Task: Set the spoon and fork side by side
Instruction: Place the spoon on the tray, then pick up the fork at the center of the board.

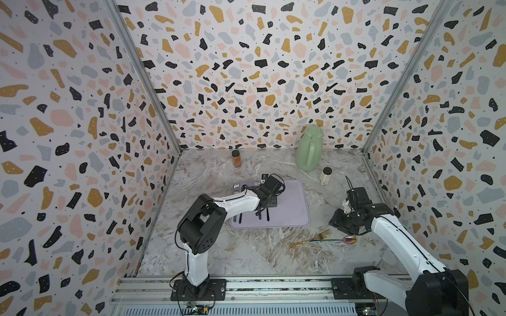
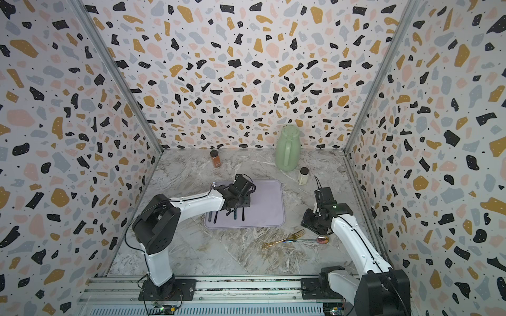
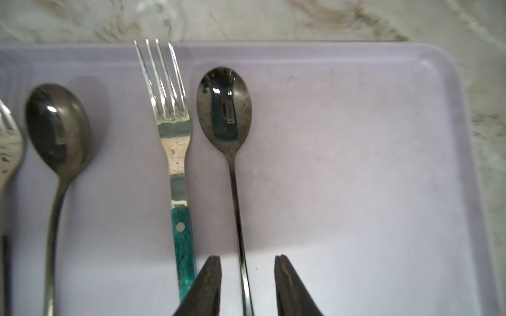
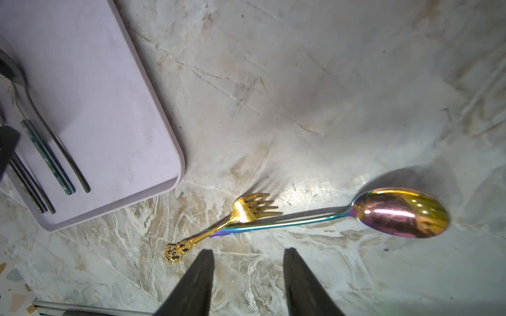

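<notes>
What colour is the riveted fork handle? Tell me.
Mottled teal green, on the silver fork's handle; clearest in left wrist view.

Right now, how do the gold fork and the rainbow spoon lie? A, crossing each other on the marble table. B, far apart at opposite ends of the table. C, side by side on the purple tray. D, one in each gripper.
A: in the right wrist view the gold fork crosses the handle of the rainbow spoon on the marble table, off the purple tray.
</notes>
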